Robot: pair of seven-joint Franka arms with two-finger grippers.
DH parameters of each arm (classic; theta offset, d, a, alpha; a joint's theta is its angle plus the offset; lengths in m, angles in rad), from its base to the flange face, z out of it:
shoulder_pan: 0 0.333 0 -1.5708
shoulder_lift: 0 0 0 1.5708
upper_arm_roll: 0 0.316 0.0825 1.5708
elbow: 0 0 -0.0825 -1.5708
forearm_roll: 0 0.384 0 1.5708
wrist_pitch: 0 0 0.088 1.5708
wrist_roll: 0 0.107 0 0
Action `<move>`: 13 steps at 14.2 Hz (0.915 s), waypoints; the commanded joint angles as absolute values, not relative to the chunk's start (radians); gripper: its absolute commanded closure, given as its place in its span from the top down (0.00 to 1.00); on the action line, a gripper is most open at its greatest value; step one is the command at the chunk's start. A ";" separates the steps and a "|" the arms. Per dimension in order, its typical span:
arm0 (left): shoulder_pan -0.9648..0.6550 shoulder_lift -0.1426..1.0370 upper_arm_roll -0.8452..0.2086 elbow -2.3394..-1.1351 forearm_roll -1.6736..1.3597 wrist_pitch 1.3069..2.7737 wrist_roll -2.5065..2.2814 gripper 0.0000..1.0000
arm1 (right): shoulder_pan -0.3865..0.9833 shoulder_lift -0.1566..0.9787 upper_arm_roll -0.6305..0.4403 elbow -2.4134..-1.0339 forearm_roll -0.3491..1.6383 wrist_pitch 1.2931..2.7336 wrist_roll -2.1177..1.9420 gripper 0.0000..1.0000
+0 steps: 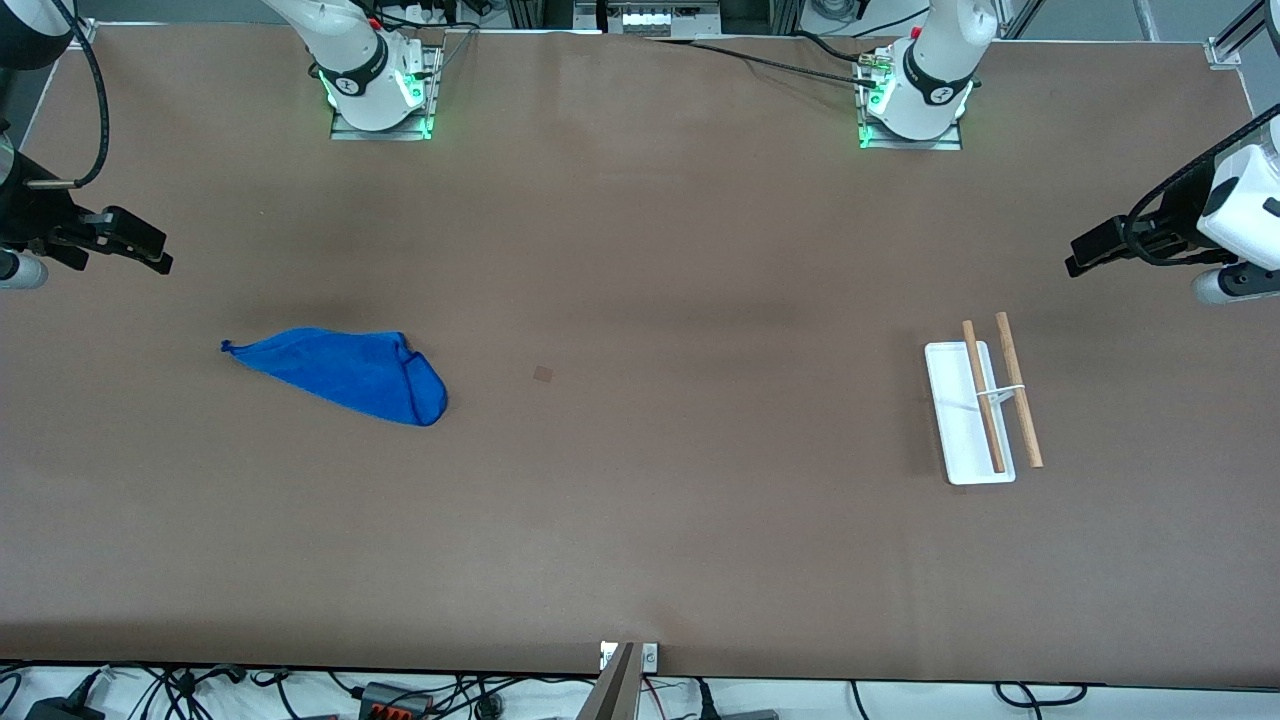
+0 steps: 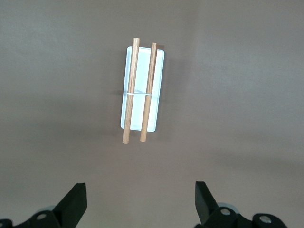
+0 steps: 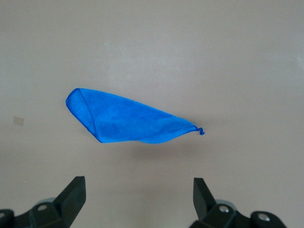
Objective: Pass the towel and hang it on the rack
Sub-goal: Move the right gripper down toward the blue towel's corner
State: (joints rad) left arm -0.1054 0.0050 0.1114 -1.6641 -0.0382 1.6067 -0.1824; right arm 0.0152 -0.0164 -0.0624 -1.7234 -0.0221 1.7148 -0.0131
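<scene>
A crumpled blue towel [image 1: 345, 372] lies flat on the brown table toward the right arm's end; it also shows in the right wrist view [image 3: 128, 118]. The rack [image 1: 980, 410], a white base with two wooden rods, stands toward the left arm's end; it also shows in the left wrist view [image 2: 141, 90]. My right gripper [image 1: 150, 250] hangs open and empty above the table, beside the towel, and shows in its own wrist view [image 3: 138, 202]. My left gripper [image 1: 1085, 258] hangs open and empty above the table, beside the rack, and shows in its own wrist view [image 2: 141, 204].
A small brown square mark [image 1: 543, 373] lies on the table between towel and rack. The two arm bases [image 1: 375, 85] [image 1: 915, 95] stand along the edge farthest from the front camera. Cables [image 1: 400, 695] run below the nearest edge.
</scene>
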 commanded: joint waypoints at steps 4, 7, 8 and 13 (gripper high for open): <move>-0.100 0.018 0.110 -1.631 -0.040 1.585 -0.166 1.00 | 0.020 -0.025 -0.061 -1.723 -0.040 1.704 -0.028 1.00; -0.100 0.018 0.110 -1.631 -0.040 1.585 -0.166 1.00 | 0.020 -0.006 -0.061 -1.721 -0.040 1.704 -0.026 1.00; -0.100 0.018 0.110 -1.631 -0.040 1.585 -0.166 1.00 | 0.021 0.020 -0.061 -1.718 -0.040 1.704 -0.026 1.00; -0.098 0.018 0.110 -1.631 -0.041 1.585 -0.164 1.00 | 0.008 0.133 -0.069 -1.718 -0.040 1.709 -0.028 1.00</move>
State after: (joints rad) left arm -0.1053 0.0050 0.1115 -1.6638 -0.0382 1.6067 -0.1824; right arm 0.0152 0.0831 -0.0644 -1.7292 -0.0231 1.7115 -0.0163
